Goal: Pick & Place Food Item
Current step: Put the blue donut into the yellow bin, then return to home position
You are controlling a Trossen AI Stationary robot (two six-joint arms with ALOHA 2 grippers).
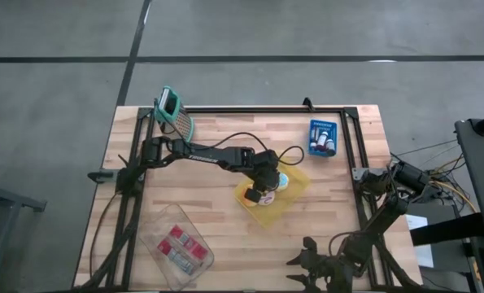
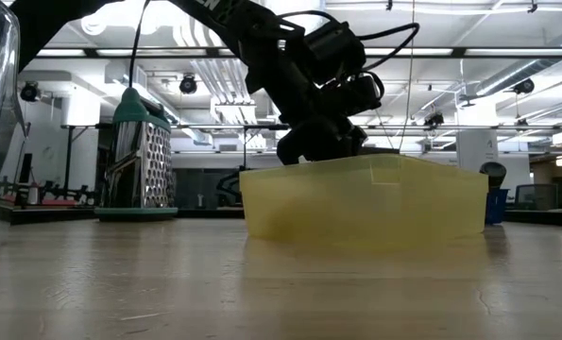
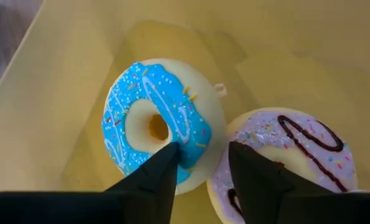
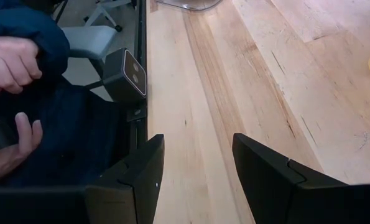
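Observation:
A yellow tray [image 1: 297,192] [image 2: 356,198] stands in the middle of the table. Three donuts lie in it side by side: one with blue icing [image 3: 153,118], one with purple icing and a chocolate line [image 3: 296,155], and an orange one partly hidden under my left gripper. My left gripper [image 3: 203,149] [image 1: 268,189] reaches down into the tray, open. One fingertip is over the blue donut's near rim and the other over the purple donut's rim. My right gripper [image 4: 197,143] [image 1: 303,254] waits open with nothing between its fingers, low over the table's near right edge. My left gripper comes at the donuts slanting down from the table's left. One fingertip [image 3: 169,155] overlaps the blue donut's near rim [image 3: 191,158] and the other overlaps the purple donut's edge. I cannot tell whether either finger touches. All three donuts lie in the tray.
A teal-handled grater [image 1: 175,114] [image 2: 139,151] stands at the far left. A blue box [image 1: 324,137] lies at the far right. A clear container with red packs [image 1: 179,248] is at the near left. A person's hands [image 4: 10,62] show beyond the table edge.

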